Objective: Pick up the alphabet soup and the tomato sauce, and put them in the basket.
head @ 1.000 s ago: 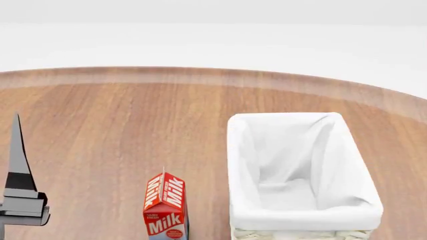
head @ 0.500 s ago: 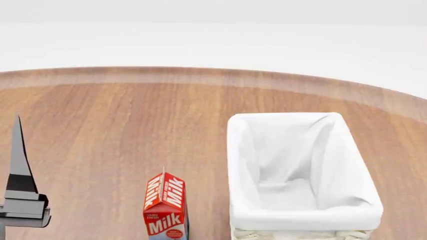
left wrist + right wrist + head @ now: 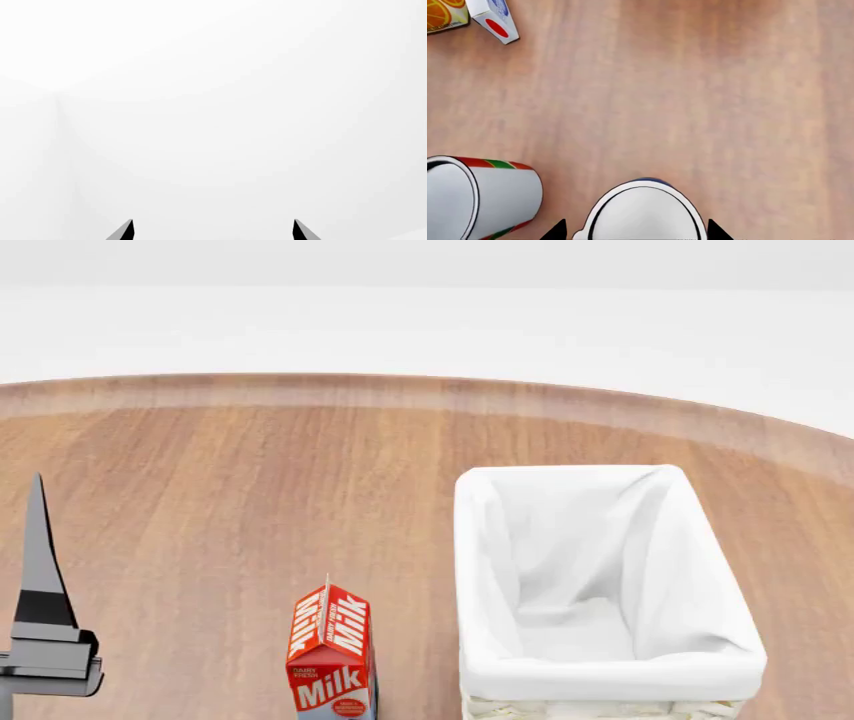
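Observation:
In the right wrist view the alphabet soup [image 3: 642, 212] shows as a pale silvery top with a sliver of blue label, upright on the wood table. My right gripper [image 3: 637, 231] is open, its two dark fingertips on either side of this can, with small gaps showing. The tomato sauce [image 3: 477, 197], red and green with a silvery top, stands close beside it. The basket [image 3: 607, 665], cream wicker with white lining, sits at the head view's front right and holds no can. My left gripper [image 3: 212, 230] is open and empty, facing blank white; one finger [image 3: 40, 570] points up at the head view's left.
A red milk carton [image 3: 331, 645] stands just left of the basket. An orange juice carton [image 3: 444, 12] and a white-and-blue carton with a red dot [image 3: 492, 17] lie farther off in the right wrist view. The round table's far edge [image 3: 427, 390] curves across the back.
The left gripper's finger has sunk slightly in the head view. The basket and milk carton have not moved.

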### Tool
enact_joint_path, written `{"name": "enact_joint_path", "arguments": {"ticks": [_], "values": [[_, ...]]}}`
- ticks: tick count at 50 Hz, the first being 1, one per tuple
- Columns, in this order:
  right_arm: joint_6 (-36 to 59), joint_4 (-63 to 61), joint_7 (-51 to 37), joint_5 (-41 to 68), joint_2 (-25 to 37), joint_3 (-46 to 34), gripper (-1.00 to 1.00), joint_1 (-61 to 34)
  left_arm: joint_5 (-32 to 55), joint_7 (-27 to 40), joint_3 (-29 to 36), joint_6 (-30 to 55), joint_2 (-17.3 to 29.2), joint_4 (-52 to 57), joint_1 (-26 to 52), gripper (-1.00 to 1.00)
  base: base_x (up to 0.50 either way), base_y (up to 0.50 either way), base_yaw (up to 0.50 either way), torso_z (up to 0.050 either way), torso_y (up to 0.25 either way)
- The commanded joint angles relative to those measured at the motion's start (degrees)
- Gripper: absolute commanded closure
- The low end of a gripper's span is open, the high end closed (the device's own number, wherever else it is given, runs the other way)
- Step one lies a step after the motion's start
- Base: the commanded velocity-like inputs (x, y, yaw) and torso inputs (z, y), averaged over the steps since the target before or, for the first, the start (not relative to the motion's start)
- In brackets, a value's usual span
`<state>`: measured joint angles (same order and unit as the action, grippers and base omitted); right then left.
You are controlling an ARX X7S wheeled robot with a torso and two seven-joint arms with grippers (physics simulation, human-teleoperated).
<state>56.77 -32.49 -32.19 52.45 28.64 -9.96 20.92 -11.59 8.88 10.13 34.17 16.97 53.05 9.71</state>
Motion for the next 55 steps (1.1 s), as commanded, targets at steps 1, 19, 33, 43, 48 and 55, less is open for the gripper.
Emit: {"name": "enact_joint_path", "arguments": {"ticks": [1,19,33,43,48,55], "values": [[-1.0,1.1,0.4,-0.4,-0.1,-0.4,-1.00,0.1,0.2,0.1,0.1,0.1,0.1,-0.2,0.2,-1.00,0.00,0.00,0.00,0.000,0.000],[-3.2,3.2,1.6,-1.1,-0.4,-1.0,-1.00,0.9,0.3,0.4,0.5,0.0,0.2,-0.3,0.2,-1.00,0.00,0.00,0.00,0.000,0.000],[-4.6,4.6,2.4,-1.9,-0.6,-1.7,-1.00,1.2,0.7,0.8,0.5,-0.6,0.2,-0.7,-0.1,-1.00,0.00,0.00,0.00,0.000,0.000],[-5.3,4.6,2.5,-2.2,-0.6,-1.9,1.00,1.2,0.9,1.0,0.4,-0.9,0.3,-0.9,-0.3,-1.00,0.00,0.00,0.00,0.000,0.000],[-5.1,3.5,1.8,-1.6,-0.5,-1.5,1.00,1.1,1.0,1.2,0.5,-1.2,0.3,-1.1,-0.4,-1.00,0.00,0.00,0.00,0.000,0.000],[-4.4,0.3,0.2,-0.5,0.1,-0.5,1.00,-0.1,1.3,1.3,0.4,-1.5,0.4,-1.4,-0.6,-1.00,0.00,0.00,0.00,0.000,0.000]]}}
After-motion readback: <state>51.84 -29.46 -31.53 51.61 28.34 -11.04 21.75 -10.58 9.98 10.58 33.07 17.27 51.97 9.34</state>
